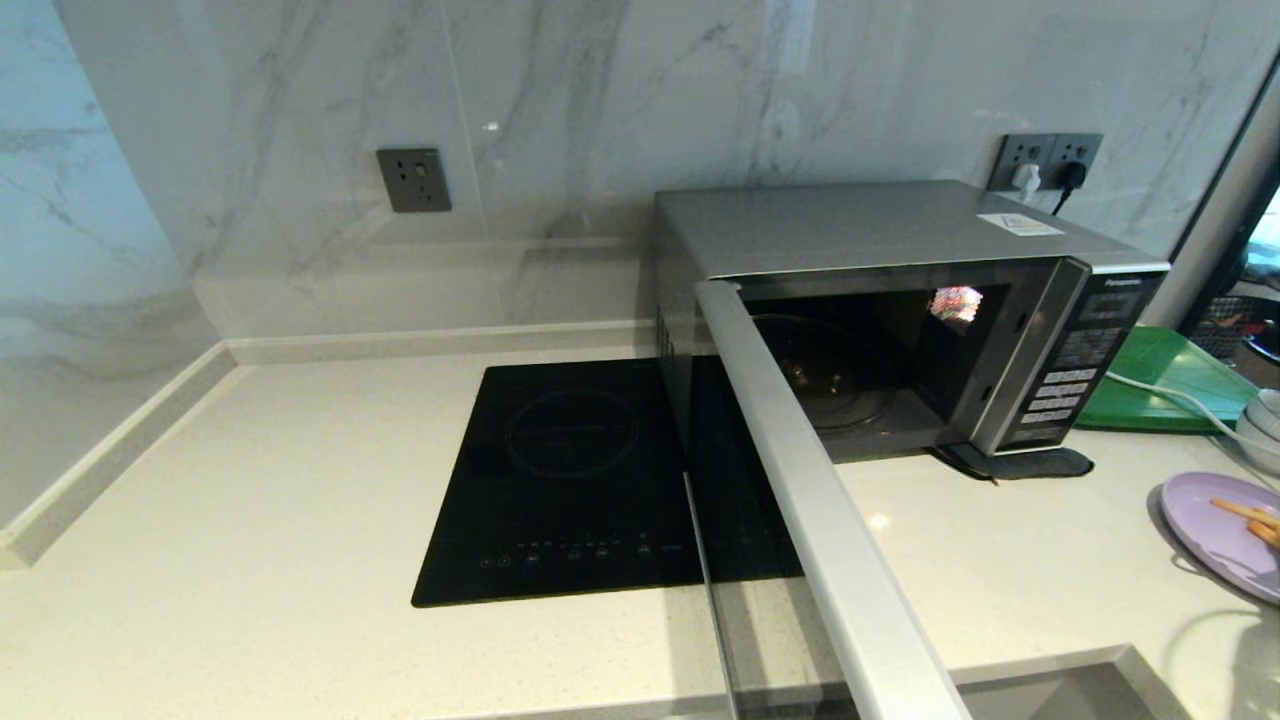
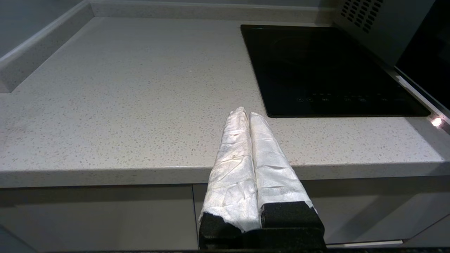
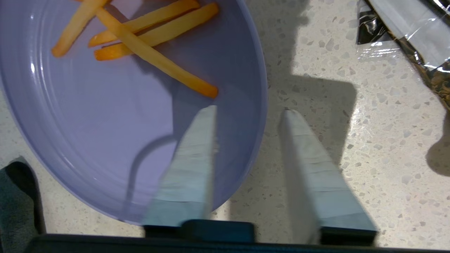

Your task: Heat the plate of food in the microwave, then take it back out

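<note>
The silver microwave (image 1: pixel 900 240) stands at the back of the counter with its dark glass door (image 1: pixel 800 480) swung wide open toward me; the cavity holds only the turntable. The lilac plate (image 1: pixel 1225 530) with orange-yellow fries (image 3: pixel 151 52) lies on the counter at the far right. My right gripper (image 3: pixel 249 110) is open and straddles the plate's (image 3: pixel 105 116) rim, one finger over the plate, the other over bare counter. My left gripper (image 2: pixel 246 114) is shut with nothing in it, hovering at the counter's front edge, left of the hob. Neither gripper shows in the head view.
A black induction hob (image 1: pixel 580 480) is set into the counter left of the microwave. A green tray (image 1: pixel 1160 385), a white cable and stacked pale bowls (image 1: pixel 1262 425) sit at the right. A shiny foil packet (image 3: pixel 407 31) lies near the plate.
</note>
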Motion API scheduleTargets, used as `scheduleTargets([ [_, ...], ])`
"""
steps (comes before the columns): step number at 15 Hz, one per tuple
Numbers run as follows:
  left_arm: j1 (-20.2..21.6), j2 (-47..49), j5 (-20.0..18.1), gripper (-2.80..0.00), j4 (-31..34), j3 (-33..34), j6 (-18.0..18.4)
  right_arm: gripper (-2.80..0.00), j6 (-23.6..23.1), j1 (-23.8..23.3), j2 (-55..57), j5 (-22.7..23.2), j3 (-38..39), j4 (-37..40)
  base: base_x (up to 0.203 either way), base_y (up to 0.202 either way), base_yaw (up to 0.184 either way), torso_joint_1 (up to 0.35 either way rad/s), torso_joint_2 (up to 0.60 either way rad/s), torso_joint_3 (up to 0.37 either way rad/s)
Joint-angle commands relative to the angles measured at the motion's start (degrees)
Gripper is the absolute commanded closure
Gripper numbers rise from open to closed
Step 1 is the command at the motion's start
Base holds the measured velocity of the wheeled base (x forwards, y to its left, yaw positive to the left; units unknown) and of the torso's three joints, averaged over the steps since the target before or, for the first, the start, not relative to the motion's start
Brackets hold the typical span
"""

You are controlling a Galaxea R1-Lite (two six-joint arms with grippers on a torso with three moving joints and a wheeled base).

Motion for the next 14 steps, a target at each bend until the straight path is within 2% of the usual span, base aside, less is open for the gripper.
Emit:
scheduleTargets([
  [1, 0.01, 0.04, 0.03, 0.0, -0.02, 0.0, -0.06, -2.8, 0.2, -0.03, -1.0, 0.07, -0.02, -0.02, 0.0, 0.0, 0.0, 0.0, 0.0, 0.0],
  [4, 0.01, 0.04, 0.03, 0.0, -0.02, 0.0, -0.06, -2.8, 0.2, -0.03, -2.74, 0.3, 0.36, 0.1, 0.0, 0.0, 0.0, 0.0, 0.0, 0.0],
  [6, 0.01, 0.04, 0.03, 0.0, -0.02, 0.0, -0.06, -2.8, 0.12, -0.03, -6.01, 1.99, 0.48, 0.3, 0.0, 0.0, 0.0, 0.0, 0.0, 0.0],
  [11, 0.01, 0.04, 0.03, 0.0, -0.02, 0.0, -0.06, -2.8, -2.24, -0.07, -22.55, 2.98, 3.66, 0.28, 0.0, 0.0, 0.0, 0.0, 0.0, 0.0],
  [14, 0.01, 0.04, 0.03, 0.0, -0.02, 0.0, -0.06, -2.8, -5.89, 0.12, -32.7, 3.36, 6.55, 0.12, 0.0, 0.0, 0.0, 0.0, 0.0, 0.0],
])
